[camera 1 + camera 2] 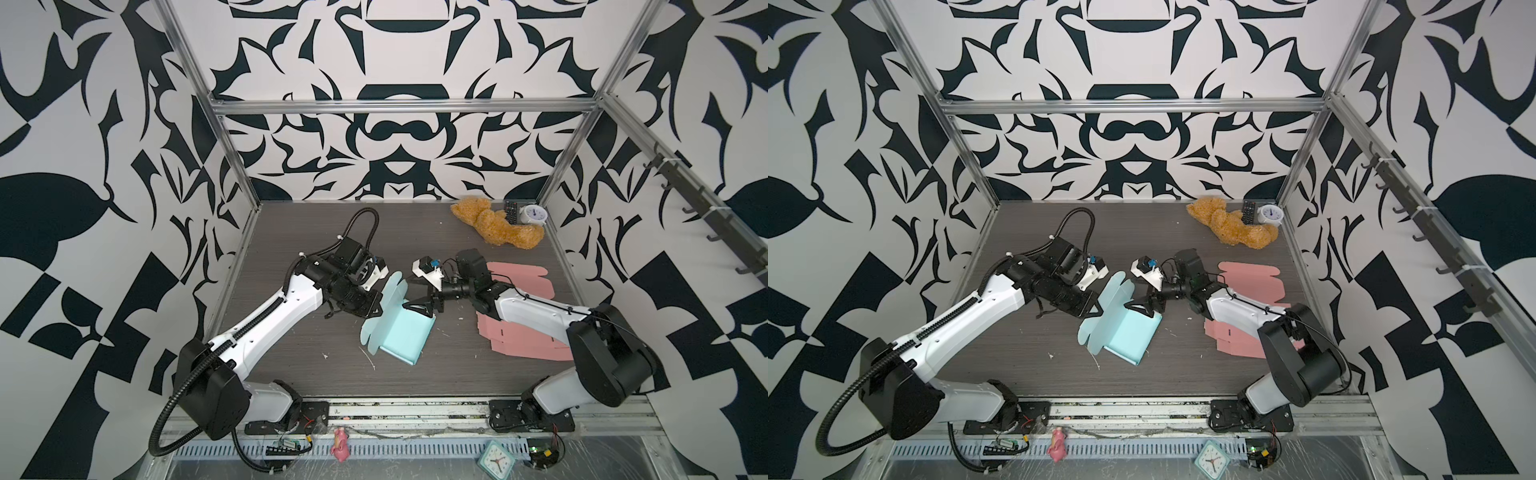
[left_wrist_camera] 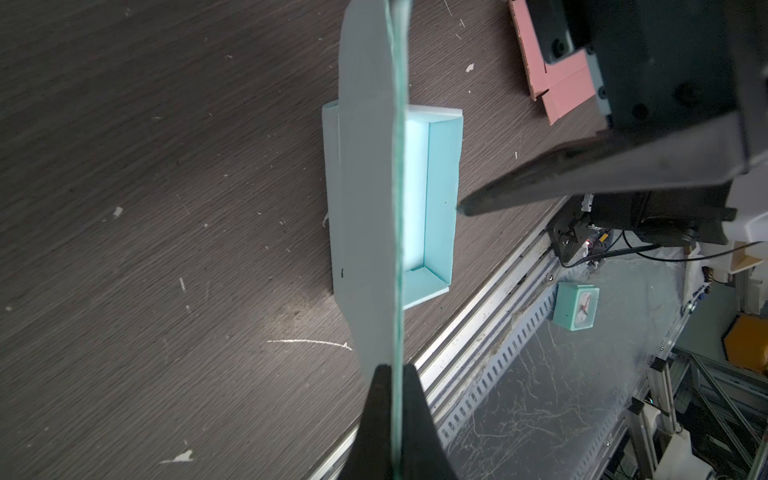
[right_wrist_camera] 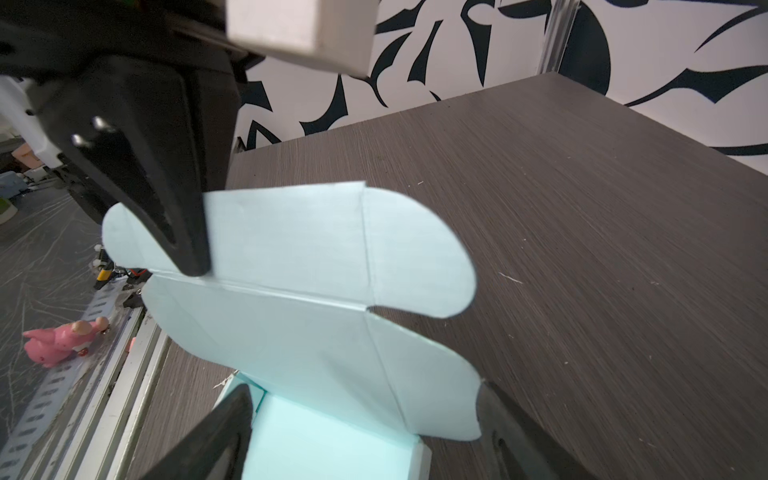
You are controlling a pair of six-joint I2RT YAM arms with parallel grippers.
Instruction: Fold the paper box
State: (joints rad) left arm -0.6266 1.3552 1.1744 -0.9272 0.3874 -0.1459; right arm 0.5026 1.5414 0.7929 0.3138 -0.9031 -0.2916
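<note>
A light blue paper box [image 1: 405, 338] [image 1: 1129, 334] lies at the middle of the table as an open tray, its lid flap [image 1: 386, 297] standing upright. My left gripper [image 1: 376, 308] [image 1: 1097, 309] [image 2: 392, 368] is shut on the lid's edge [image 2: 365, 166], thin card pinched between the black fingers. My right gripper [image 1: 419, 305] [image 1: 1144, 305] [image 3: 363, 390] is open and well above the tray, its fingers facing the raised lid [image 3: 291, 257]. In the left wrist view one of the right gripper's fingers [image 2: 540, 183] overlaps the tray's side wall [image 2: 442, 195] without touching it.
Flat pink card blanks [image 1: 525, 276] [image 1: 519, 345] lie under and beside the right arm. A brown teddy bear [image 1: 494, 226], a remote [image 1: 510, 211] and a white alarm clock [image 1: 533, 216] sit at the back right corner. A teal clock [image 1: 496, 459] and a pink toy [image 1: 340, 444] lie beyond the front rail.
</note>
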